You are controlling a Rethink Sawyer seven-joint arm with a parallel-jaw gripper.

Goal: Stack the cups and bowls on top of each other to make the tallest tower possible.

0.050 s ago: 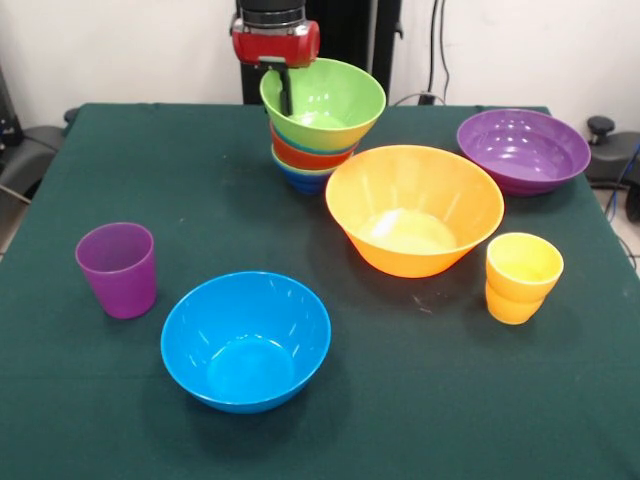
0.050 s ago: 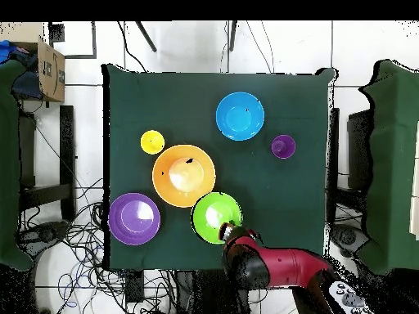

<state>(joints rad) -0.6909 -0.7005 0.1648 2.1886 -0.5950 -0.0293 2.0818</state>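
The tower of nested bowls is seen at the far side of the green-covered bench, leaning, with a large green bowl uppermost. That bowl's rim is grasped by the gripper, one of its fingers hanging inside. The orange bowl, blue bowl, shallow purple bowl, purple cup and yellow cup are set apart.

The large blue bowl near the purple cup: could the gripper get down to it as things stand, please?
Probably yes. The large blue bowl sits alone on open cloth, nothing stacked in it, apart from the purple cup. The gripper is at the green bowl across the table.
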